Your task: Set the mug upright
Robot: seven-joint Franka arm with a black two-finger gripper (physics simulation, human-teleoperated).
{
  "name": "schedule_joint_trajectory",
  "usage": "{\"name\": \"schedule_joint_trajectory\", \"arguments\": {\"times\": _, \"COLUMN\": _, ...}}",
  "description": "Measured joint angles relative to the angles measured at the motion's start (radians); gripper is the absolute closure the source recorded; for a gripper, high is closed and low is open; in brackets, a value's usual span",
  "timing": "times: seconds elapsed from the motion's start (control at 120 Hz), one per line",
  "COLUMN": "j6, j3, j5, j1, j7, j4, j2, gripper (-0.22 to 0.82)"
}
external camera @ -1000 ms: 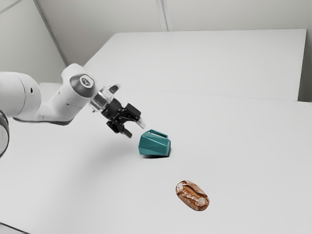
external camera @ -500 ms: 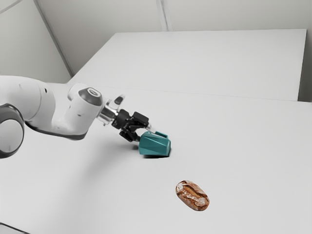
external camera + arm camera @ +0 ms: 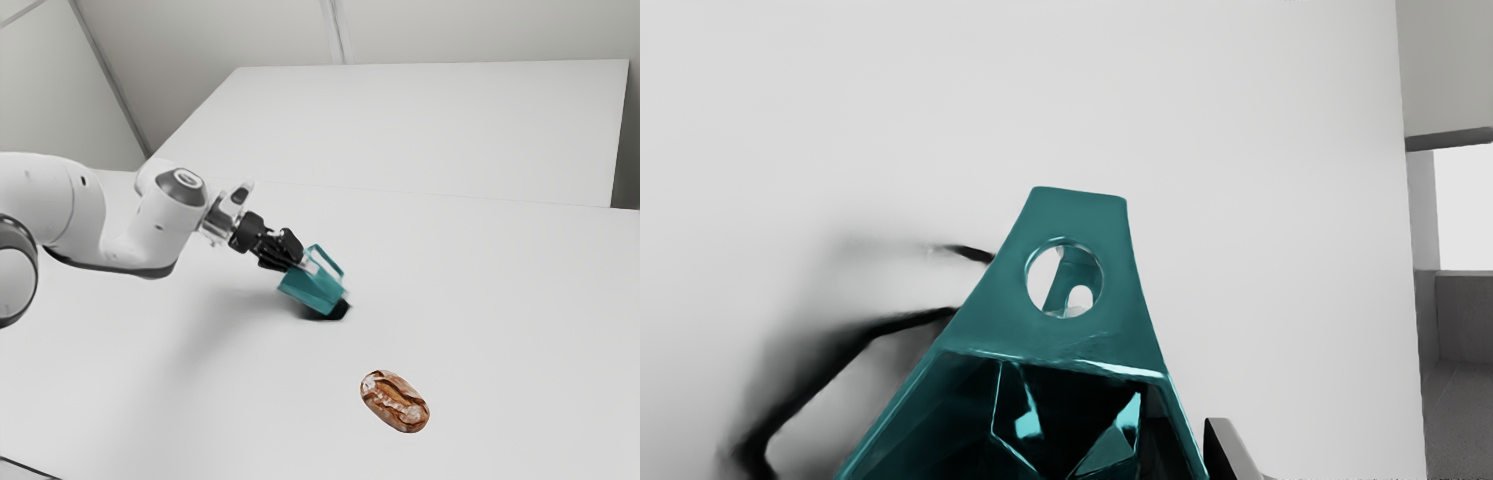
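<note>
Clearly tilted, the mug [image 3: 313, 288] (glossy, faceted teal) has its handle [image 3: 1073, 213] uppermost.

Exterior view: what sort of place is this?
Likely a bare robot test room, rendered in simulation: plain pale walls, a broad white table, and a Franka arm working there on a teal mug.

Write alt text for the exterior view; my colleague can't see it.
A black two-finger gripper on a white robot arm holds a teal faceted mug, tilted, by its rim at a white table; a brown crusty bread loaf lies nearer the camera.
</note>
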Motion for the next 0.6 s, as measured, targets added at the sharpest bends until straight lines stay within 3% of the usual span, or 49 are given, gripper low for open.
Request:
{"name": "schedule_joint_trajectory", "arguments": {"times": 0.258, "j6": -0.022, "j3": 0.000, "j5": 0.045, "j1": -0.003, "j7": 0.013, "j4": -0.002, "j2": -0.106, "gripper": 0.74}}
{"name": "schedule_joint_trajectory", "arguments": {"times": 0.408, "j6": -0.033, "j3": 0.000, "j5": 0.283, "j1": -0.003, "j7": -0.049, "j4": 0.021, "j2": -0.176, "gripper": 0.74}}
{"name": "schedule_joint_trajectory", "arguments": {"times": 0.6, "j6": -0.066, "j3": 0.001, "j5": 0.630, "j1": 0.000, "j7": -0.164, "j4": 0.098, "j2": -0.190, "gripper": 0.74}}
